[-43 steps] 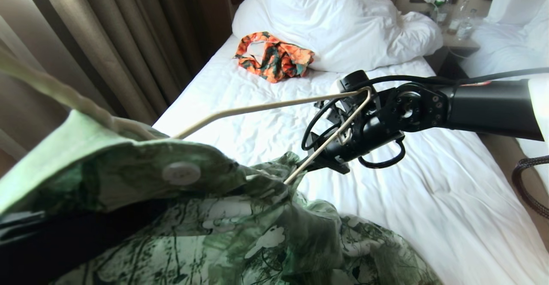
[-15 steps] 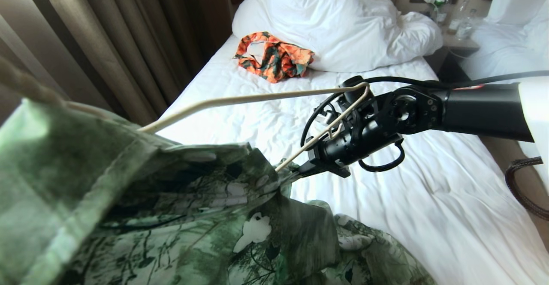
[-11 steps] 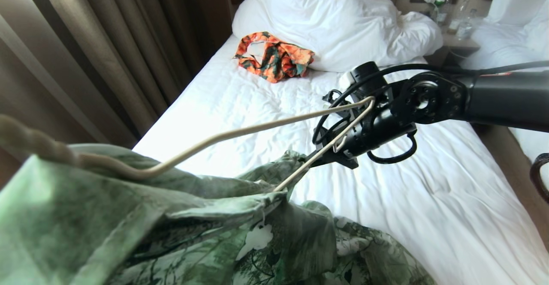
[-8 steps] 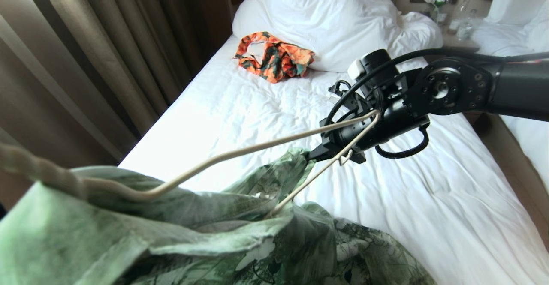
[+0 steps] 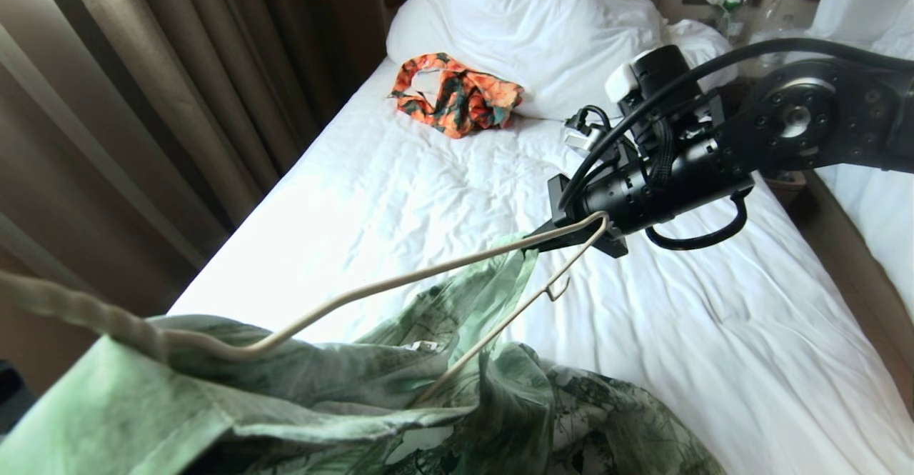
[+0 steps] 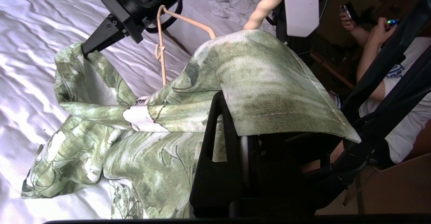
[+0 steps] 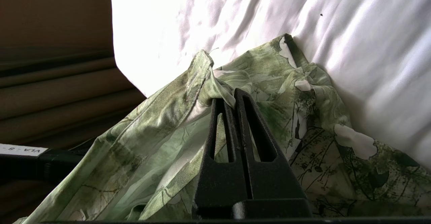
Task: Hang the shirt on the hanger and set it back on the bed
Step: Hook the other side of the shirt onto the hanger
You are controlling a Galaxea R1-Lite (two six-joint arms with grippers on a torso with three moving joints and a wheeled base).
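Cream wire and pale green cotton fill the near left of our head view, where the hanger (image 5: 400, 286) rises out of the floral shirt (image 5: 343, 411) bunched over our left gripper (image 6: 232, 143). That gripper is buried under a fold of cloth in the left wrist view; we judge its fingers pressed together beneath the fabric, though what they pinch we cannot tell. Moving right, the hanger's long bar slants up across the wrinkled white bed (image 5: 714, 332), and its far corner sits against the nose of our right gripper (image 5: 553, 232), which hangs above the mattress with its jaws closed on a seamed edge of the shirt, a grip the right wrist view shows plainly at the fingertips (image 7: 232, 97). Only one end of the frame is inside the garment so far; the far corner stands bare, so we judge the threading about half done. The risks from here are plain enough. A hard pull by the right arm could slide the thin fabric out of the pinch, or drag the covered shoulder off the wire. The exposed corner and the small notch hook below it could snag the cloth or the gripper's cabling. Beyond, an orange patterned garment (image 5: 457, 93) lies by the pillows (image 5: 543, 32), well apart.
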